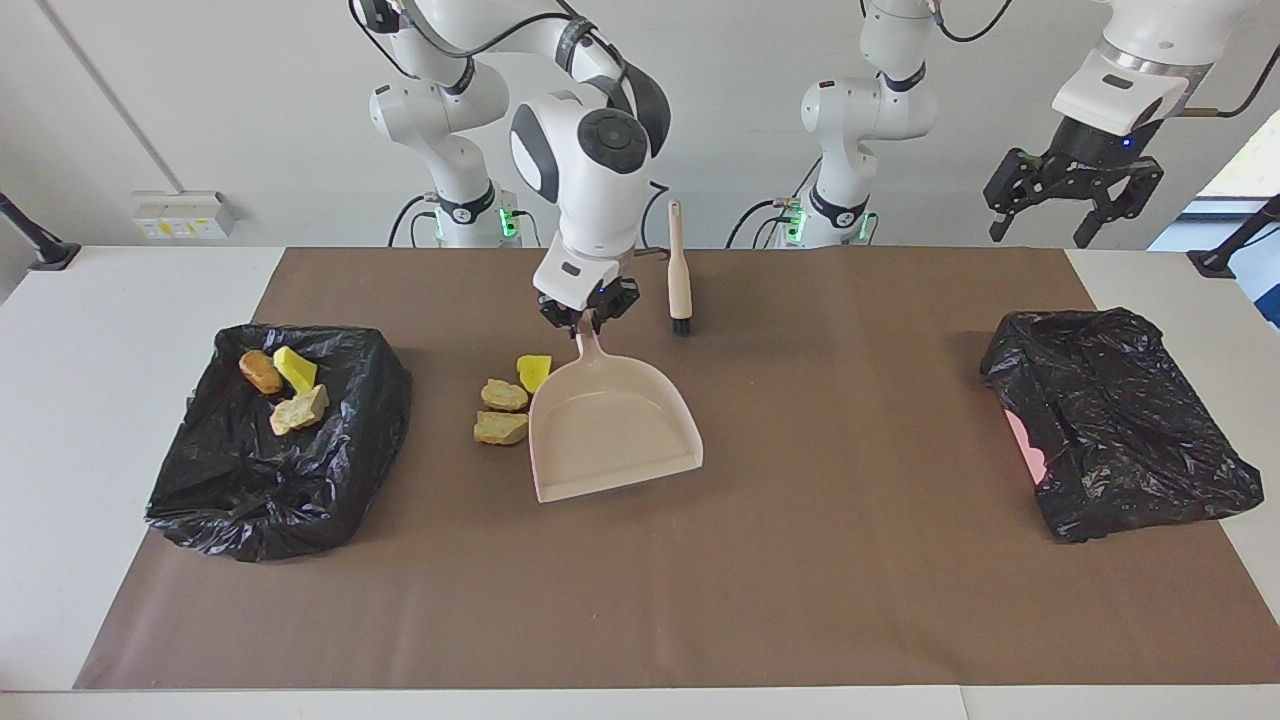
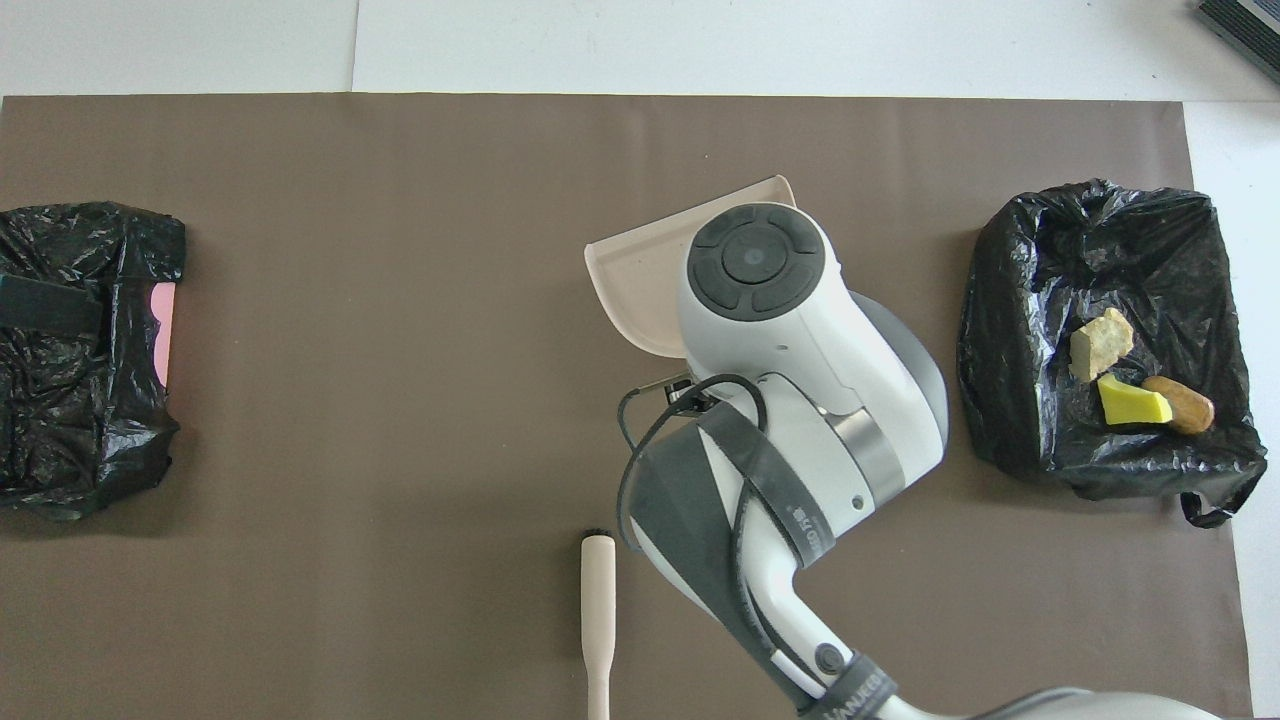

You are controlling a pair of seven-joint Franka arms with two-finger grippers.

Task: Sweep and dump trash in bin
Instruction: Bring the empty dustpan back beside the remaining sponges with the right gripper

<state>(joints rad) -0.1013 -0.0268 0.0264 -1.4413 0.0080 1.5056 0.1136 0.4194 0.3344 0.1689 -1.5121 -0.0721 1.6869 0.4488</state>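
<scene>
Pale dustpan (image 1: 612, 430) is gripped at its handle by right hand (image 1: 588, 318); light, crumbly trash (image 1: 503, 411) lies beside it; left hand (image 1: 1078, 198) is held spread.

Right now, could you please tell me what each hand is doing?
Right hand: closed on the dustpan handle.
Left hand: open, empty, waiting raised near its bin.
</scene>
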